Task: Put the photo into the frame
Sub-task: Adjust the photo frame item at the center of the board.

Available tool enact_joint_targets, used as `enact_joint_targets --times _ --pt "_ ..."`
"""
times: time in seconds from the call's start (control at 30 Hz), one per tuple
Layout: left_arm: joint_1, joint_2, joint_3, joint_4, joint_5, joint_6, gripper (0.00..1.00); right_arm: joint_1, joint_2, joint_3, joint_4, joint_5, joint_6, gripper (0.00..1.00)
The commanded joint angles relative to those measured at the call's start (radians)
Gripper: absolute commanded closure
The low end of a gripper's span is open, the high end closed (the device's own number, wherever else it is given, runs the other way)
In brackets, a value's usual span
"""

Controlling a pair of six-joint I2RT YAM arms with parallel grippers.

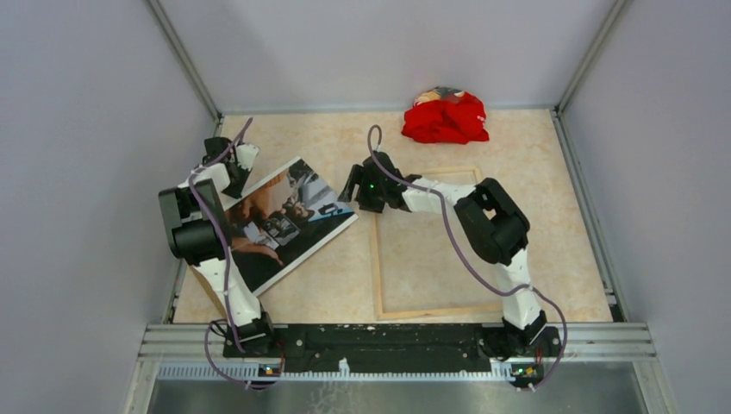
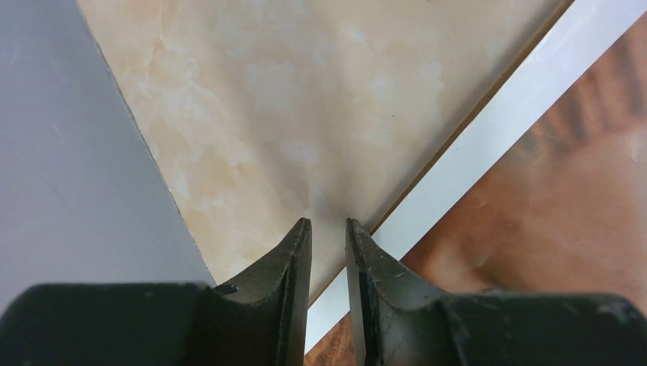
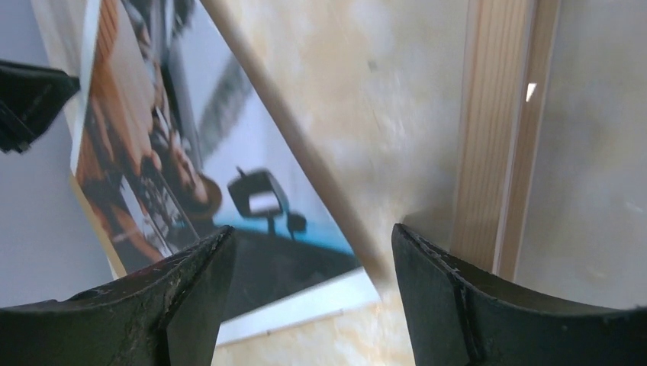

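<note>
In the overhead view I am watching the photo point(image 1: 289, 220) lying askew, left of centre on the table point(image 1: 336, 276). The left gripper point(image 1: 231, 164) is sitting at its upper-left edge. The frame point(image 1: 377, 267) is lying flat right of centre, just beside the photo's right corner. The right gripper point(image 1: 352, 185) is hovering by the frame's upper-left corner. A cloth point(image 1: 446, 118) is lying at the top, behind the frame.
</note>
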Motion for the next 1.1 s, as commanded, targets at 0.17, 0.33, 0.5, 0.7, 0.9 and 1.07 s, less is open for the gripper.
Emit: enact_joint_targets --times 0.17,0.33,0.5,0.7,0.9,1.07 --pt "0.063 0.115 0.182 -0.235 -0.024 -0.004 0.69 0.121 -0.220 -0.203 -0.108 0.014 0.029 0.25" --pt "0.101 0.135 0.197 -0.224 -0.053 0.020 0.69 0.186 -0.258 -0.313 -0.004 -0.050 0.129 0.25" --pt "0.120 0.118 0.121 -0.193 -0.048 0.053 0.69 0.227 -0.171 -0.262 0.044 -0.091 0.162 0.25" --pt "0.118 0.089 0.029 -0.191 -0.018 0.064 0.71 0.211 -0.086 -0.214 0.112 -0.065 0.202 0.25" --pt "0.117 0.079 -0.061 -0.153 -0.041 0.088 0.72 0.159 -0.025 -0.248 0.253 -0.047 0.303 0.26" --pt "0.107 0.080 -0.085 -0.161 -0.036 0.094 0.72 0.104 0.022 -0.198 0.300 -0.044 0.341 0.26"
